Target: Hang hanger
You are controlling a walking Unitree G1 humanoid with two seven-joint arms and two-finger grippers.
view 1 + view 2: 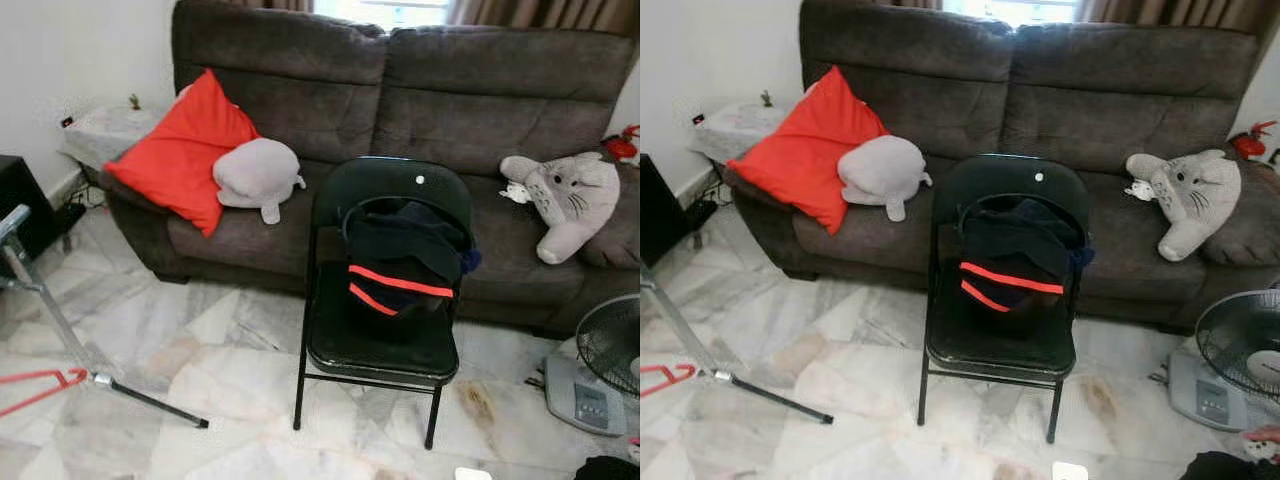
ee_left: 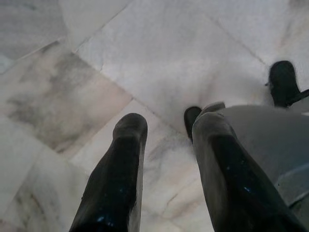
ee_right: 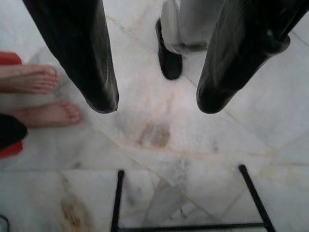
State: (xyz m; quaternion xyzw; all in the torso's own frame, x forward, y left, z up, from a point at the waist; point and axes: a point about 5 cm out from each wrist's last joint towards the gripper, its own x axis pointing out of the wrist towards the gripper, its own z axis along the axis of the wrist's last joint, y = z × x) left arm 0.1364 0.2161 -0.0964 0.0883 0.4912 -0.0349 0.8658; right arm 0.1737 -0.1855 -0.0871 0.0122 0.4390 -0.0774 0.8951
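One red hanger (image 1: 35,387) — at the metal stand; both grippers (image 2: 164,130) (image 3: 157,104) apart.

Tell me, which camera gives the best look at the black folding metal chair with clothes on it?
The left eye view: the black folding metal chair stands whole, mid-frame, holding dark clothes with red stripes. The right eye view shows nearly the same. The right wrist view catches what seem to be its lower legs; the left wrist view faces marble floor.
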